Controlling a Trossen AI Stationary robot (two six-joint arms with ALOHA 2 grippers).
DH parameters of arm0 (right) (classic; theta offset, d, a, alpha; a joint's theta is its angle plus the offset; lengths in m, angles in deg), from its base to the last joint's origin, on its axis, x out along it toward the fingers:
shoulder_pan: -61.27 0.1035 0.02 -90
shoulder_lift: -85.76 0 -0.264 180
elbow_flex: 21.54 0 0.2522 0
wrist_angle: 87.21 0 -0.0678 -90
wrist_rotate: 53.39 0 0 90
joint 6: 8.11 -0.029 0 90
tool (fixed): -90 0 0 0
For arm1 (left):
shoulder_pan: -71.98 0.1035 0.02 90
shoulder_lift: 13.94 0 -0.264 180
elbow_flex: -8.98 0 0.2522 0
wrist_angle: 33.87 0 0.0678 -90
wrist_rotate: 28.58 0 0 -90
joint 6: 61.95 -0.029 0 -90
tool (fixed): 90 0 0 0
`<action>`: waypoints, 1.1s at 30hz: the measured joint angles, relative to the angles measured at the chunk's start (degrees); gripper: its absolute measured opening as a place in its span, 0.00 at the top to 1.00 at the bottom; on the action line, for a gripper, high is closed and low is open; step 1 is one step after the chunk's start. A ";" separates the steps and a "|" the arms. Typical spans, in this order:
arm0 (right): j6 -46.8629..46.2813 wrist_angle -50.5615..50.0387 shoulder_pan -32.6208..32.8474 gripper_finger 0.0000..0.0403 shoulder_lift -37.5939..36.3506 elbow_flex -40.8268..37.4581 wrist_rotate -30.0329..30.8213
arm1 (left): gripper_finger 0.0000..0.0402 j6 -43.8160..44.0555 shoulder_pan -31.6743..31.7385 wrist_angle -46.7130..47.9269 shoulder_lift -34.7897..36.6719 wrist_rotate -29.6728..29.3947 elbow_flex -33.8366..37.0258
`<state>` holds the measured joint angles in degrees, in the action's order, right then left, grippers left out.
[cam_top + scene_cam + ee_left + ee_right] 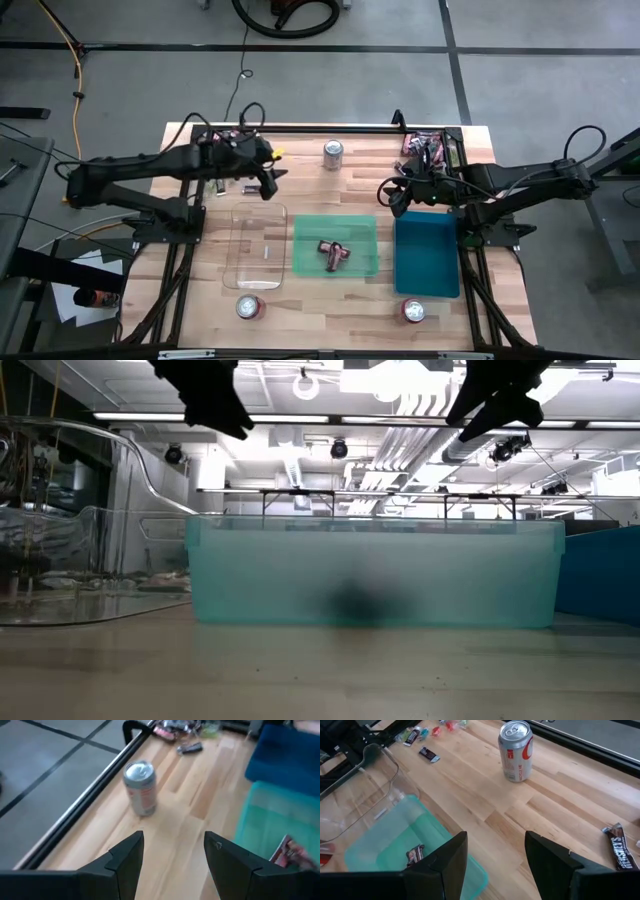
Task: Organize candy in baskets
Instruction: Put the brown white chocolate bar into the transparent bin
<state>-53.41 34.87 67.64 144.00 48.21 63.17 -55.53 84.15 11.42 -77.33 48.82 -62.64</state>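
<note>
Two maroon-brown wrapped candies (333,252) are seen lying together in the middle of the translucent green basket (335,221), which is set at the table's centre. The clear basket (259,212) is placed just beside it on the left and holds one small pale sweet (266,252); the solid teal-blue basket (427,255) is placed just beside it on the right. More candy is left outside the baskets: a dark-wrapped piece (249,187) lies on the wood near the far-left corner, loose sweets are heaped at the far-right corner (425,148), and a brown Hershey's bar (618,852) is shown lying flat on the planks in the right wrist view.

The left gripper (268,184) is held above the table just past the clear basket's far edge; its fingers (125,862) are spread well apart and nothing is held between them. The right gripper (396,198) is held just past the far-left corner of the teal-blue basket, its fingers (447,862) likewise parted wide and empty.

A silver and red drink can (333,153) is stood upright at the far edge of the wooden table (340,300), between the two grippers. Two more cans are stood at the near edge, one (249,307) before the clear basket and one (412,311) before the teal-blue basket.
</note>
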 joint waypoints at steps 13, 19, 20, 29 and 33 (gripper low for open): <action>-1.30 0.37 -0.02 0.52 0.00 0.00 -0.19 | 0.51 4.01 21.54 21.02 -12.62 14.31 -0.02; -1.35 0.37 -0.02 0.52 0.00 0.00 -0.24 | 0.51 -0.92 22.33 21.49 -20.44 17.92 0.02; -1.37 0.37 -0.02 0.52 0.00 0.00 -0.26 | 0.51 -0.97 22.33 20.88 -21.60 18.02 0.02; -1.29 0.35 -0.01 0.52 0.00 0.00 -1.51 | 0.51 -0.66 23.58 20.65 -30.06 23.99 0.02; -1.26 0.35 -0.02 0.52 0.00 0.00 -1.50 | 0.51 -0.66 23.60 20.16 -32.37 21.23 0.02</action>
<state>-54.67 35.22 67.62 144.00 48.21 61.68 -56.19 107.75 31.58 -109.69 70.05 -62.62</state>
